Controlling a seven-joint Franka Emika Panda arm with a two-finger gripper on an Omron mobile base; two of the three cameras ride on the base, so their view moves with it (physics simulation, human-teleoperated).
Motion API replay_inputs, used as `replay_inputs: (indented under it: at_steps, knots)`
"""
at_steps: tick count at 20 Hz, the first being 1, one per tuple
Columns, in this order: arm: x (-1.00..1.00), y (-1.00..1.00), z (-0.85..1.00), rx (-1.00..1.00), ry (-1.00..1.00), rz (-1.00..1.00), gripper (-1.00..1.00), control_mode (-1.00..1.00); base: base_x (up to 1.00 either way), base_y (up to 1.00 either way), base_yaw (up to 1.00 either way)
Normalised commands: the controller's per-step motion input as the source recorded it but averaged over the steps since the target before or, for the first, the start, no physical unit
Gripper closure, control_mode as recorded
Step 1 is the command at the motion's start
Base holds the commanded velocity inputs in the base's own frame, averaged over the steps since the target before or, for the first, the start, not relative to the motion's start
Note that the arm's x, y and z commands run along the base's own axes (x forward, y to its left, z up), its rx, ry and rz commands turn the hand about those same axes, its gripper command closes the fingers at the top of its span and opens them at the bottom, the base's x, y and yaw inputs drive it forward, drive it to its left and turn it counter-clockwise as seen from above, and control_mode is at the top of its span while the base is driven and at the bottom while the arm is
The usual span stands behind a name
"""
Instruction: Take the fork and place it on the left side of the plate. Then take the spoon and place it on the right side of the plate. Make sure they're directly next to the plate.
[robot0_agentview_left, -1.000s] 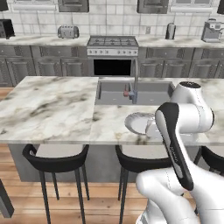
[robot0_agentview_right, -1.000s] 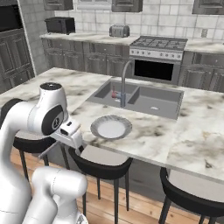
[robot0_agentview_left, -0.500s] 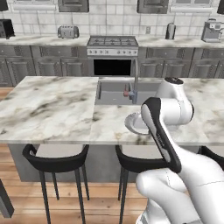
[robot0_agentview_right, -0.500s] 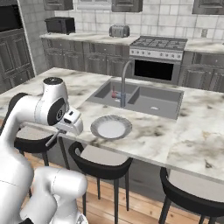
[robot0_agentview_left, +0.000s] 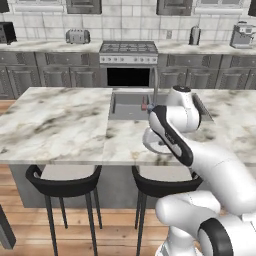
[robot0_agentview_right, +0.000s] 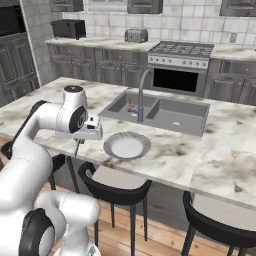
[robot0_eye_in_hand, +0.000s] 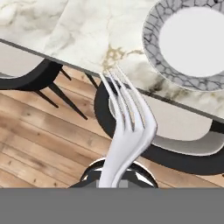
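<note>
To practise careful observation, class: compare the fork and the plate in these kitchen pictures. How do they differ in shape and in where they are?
The fork is slim and pronged; the plate is round and shallow. The fork is held up in the shut claw, its prongs by the counter edge; the plate lies flat on the counter. The fork is plain silvery; the plate's rim is crackle-patterned grey.

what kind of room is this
A kitchen, by the look of it: a stove against the tiled back wall, a sink set in a marble island counter, and stools along it.

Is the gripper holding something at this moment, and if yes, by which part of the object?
Yes. The gripper is shut on the fork, holding it by the handle end, with the prongs pointing away toward the counter edge beside the plate.
</note>
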Motion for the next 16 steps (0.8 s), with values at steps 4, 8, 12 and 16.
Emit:
replay_inputs:
  at_steps: [4,8,12,16]
  knots:
    - [0.44,0.02,-0.23,-0.11,-0.04,0.14,1.0,-1.0,0.0,0.0,0.0]
    - [0.29,0.0,-0.27,-0.07,-0.11,0.0,1.0,-1.0,0.0,0.0,0.0]
    - [0.18,0.0,-0.23,0.0,-0.12,-0.03,1.0,-1.0,0.0,0.0,0.0]
    - [0.05,0.0,-0.19,0.0,-0.11,-0.13,1.0,-1.0,0.0,0.0,0.0]
